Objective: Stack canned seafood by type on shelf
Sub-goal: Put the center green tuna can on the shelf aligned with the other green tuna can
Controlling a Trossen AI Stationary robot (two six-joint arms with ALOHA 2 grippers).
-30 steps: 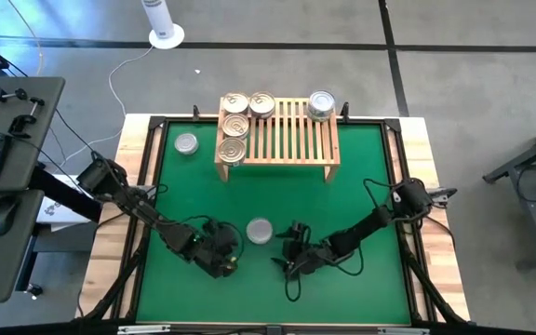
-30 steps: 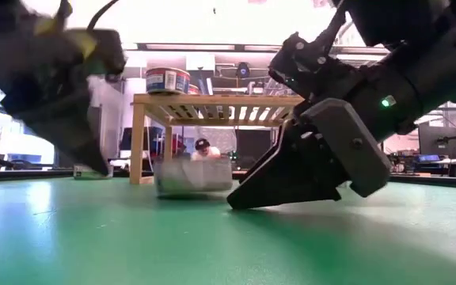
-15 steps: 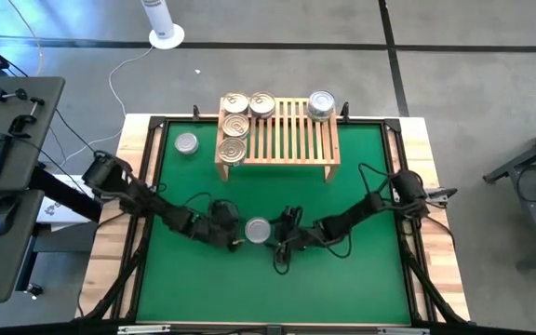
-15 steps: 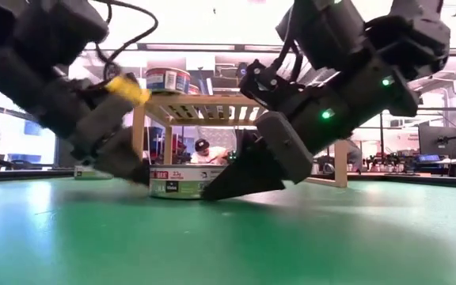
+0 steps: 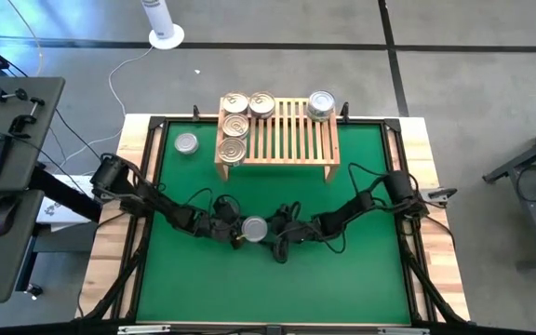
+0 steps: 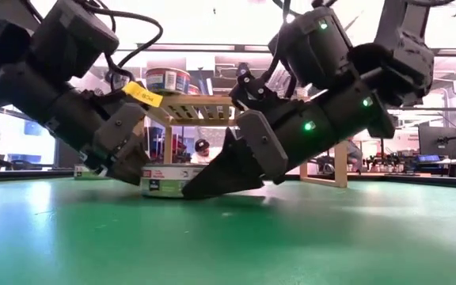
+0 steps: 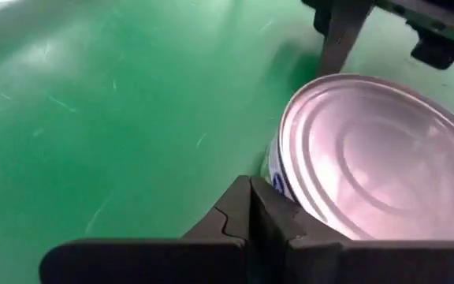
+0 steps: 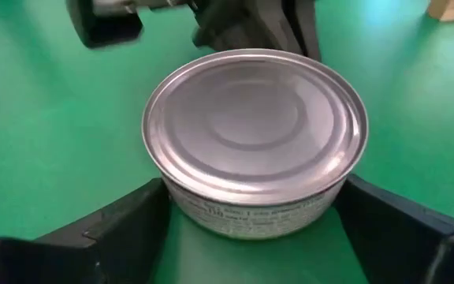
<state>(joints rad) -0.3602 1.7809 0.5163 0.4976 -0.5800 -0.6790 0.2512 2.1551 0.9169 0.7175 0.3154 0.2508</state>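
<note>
A silver-topped tin (image 5: 254, 227) of canned seafood stands flat on the green mat (image 5: 194, 279), between both grippers. My left gripper (image 5: 234, 231) is shut and sits at the tin's left side. My right gripper (image 5: 274, 233) comes from the table's right and is open, with one finger on either side of the tin (image 8: 254, 134). The shelf (image 5: 291, 135) stands at the far edge. It carries several gold-ringed tins (image 5: 234, 124) on its left part and one silver tin (image 5: 321, 104) at its far right corner. My left gripper's shut fingertips (image 7: 258, 207) rest against the tin's side wall (image 7: 277, 180) on its left. They slant down from the table's left. The tin stands upright on the mat. My right gripper's fingers (image 8: 124, 225) flank the tin's side wall; whether they touch it, I cannot tell.
Another silver tin (image 5: 186, 143) stands on the mat left of the shelf. The mat's near half lies free in front of the arms. A wooden table border (image 5: 435, 233) frames the mat.
Both grippers have come down and closed in on the silver tin. The left one moved toward the table's right and far side. The right one moved toward the table's left until its open fingers came around the tin.
</note>
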